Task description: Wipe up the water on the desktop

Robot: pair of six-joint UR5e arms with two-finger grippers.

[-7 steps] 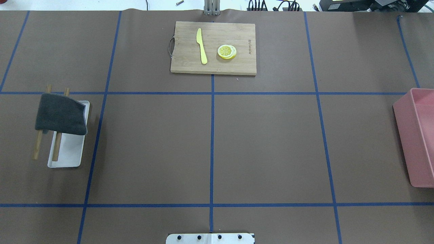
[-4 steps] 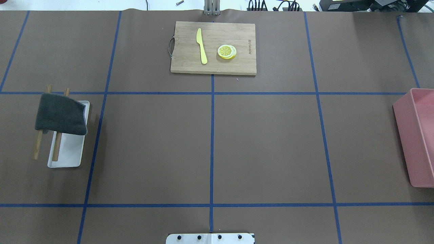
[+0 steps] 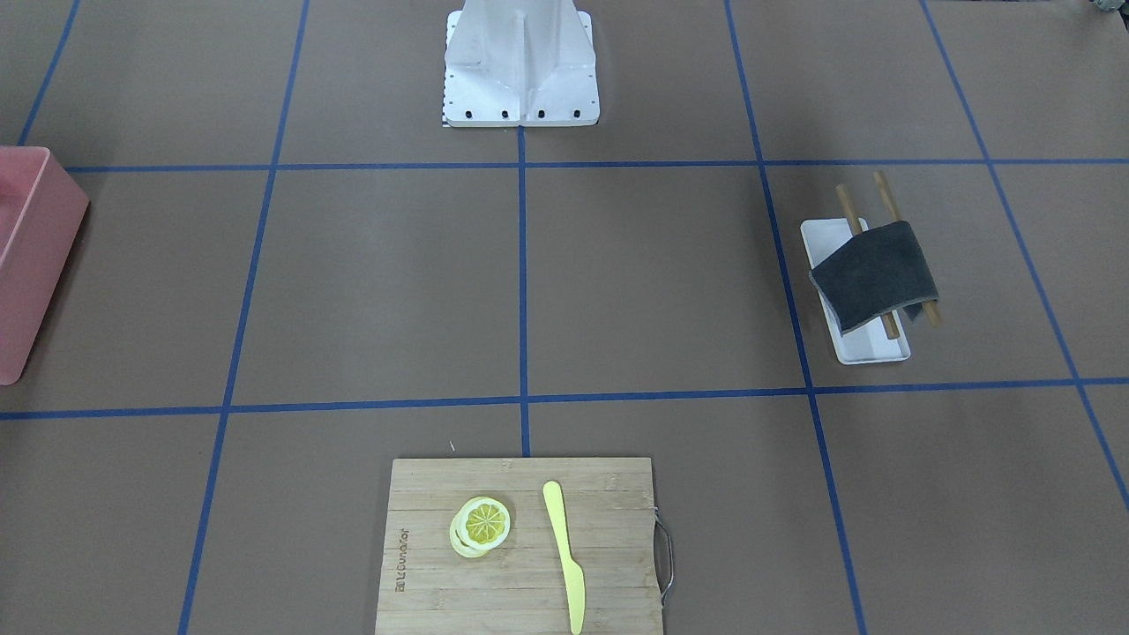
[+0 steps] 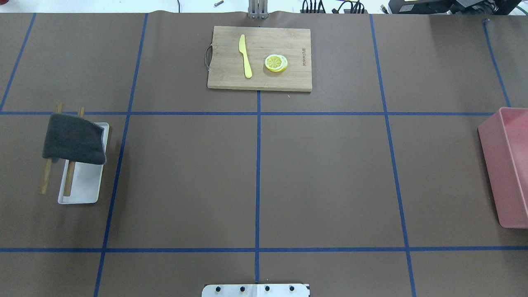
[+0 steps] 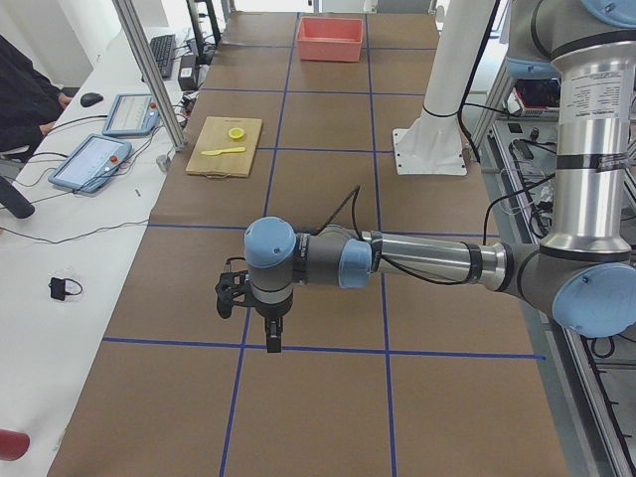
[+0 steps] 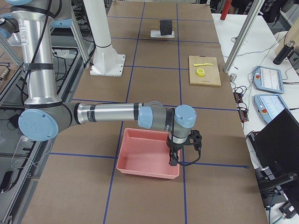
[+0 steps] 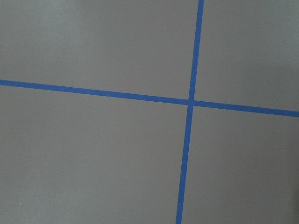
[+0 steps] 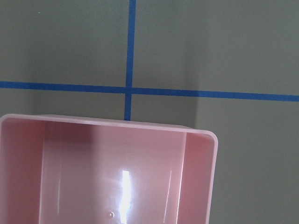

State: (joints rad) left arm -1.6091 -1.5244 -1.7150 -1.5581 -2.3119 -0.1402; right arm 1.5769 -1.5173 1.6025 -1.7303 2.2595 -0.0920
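Observation:
The brown desktop [image 4: 321,177] has blue tape lines; I see no water on it in any view. A dark grey cloth [image 4: 73,139] hangs folded over two wooden rods [image 4: 45,179] above a white tray [image 4: 84,185] at the table's left. My left gripper [image 5: 273,343] shows only in the exterior left view, pointing down over a tape crossing, far from the cloth; I cannot tell if it is open or shut. My right gripper [image 6: 173,161] shows only in the exterior right view, over the pink bin's [image 6: 147,156] far corner; I cannot tell its state.
A bamboo cutting board [image 4: 260,57] at the far middle holds a yellow knife [image 4: 245,55] and lemon slices [image 4: 276,63]. The pink bin [image 4: 509,165] stands at the right edge. The robot's white base [image 3: 520,66] is at the near middle.

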